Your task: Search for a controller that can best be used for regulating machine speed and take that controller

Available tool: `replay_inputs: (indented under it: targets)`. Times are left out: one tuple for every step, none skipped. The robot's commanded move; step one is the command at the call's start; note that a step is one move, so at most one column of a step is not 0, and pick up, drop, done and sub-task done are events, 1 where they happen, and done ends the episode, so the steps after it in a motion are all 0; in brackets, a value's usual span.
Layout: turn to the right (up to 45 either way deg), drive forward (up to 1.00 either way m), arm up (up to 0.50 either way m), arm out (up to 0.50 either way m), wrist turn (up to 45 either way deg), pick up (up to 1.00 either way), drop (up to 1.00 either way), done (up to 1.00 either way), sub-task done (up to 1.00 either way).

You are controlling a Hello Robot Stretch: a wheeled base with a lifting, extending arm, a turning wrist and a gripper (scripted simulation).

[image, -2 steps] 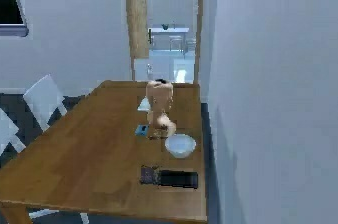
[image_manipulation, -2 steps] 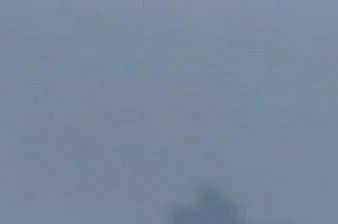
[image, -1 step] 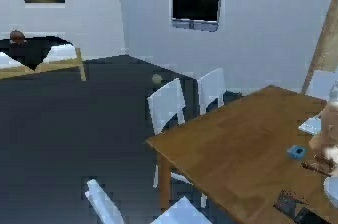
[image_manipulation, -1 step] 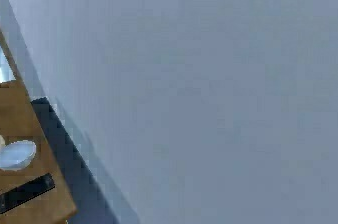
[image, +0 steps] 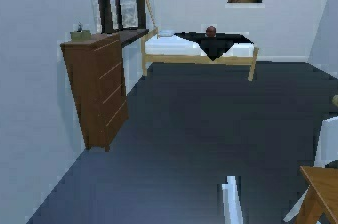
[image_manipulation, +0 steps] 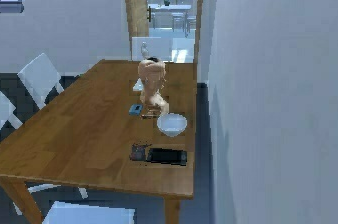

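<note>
- One dark flat slab (image_manipulation: pixel 167 157), possibly the controller, lies on the wooden table (image_manipulation: pixel 77 135), lower middle of the arm side view, below a white bowl (image_manipulation: pixel 173 124).
- The gripper's finger state cannot be told.

robot body | colours: cannot tell | shapes: cannot tell | cables, screws: cannot tell | markings: cannot tell | the 2 views look outward from the robot, ahead and to the arm's side, past its own frame
</note>
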Motion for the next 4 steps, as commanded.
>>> replay_inputs:
  targets:
    - [0.0, 0.0, 0.5, 0.0, 0.0, 0.0, 0.0, 0.0, 0.0]
    - [0.0, 0.0, 0.34, 0.0, 0.0, 0.0, 0.0, 0.0, 0.0]
    - [0.0, 0.0, 0.0, 0.34, 0.0, 0.0, 0.0, 0.0, 0.0]
    - [0.0, 0.0, 0.0, 0.0, 45.0, 0.0, 0.0, 0.0, 0.0]
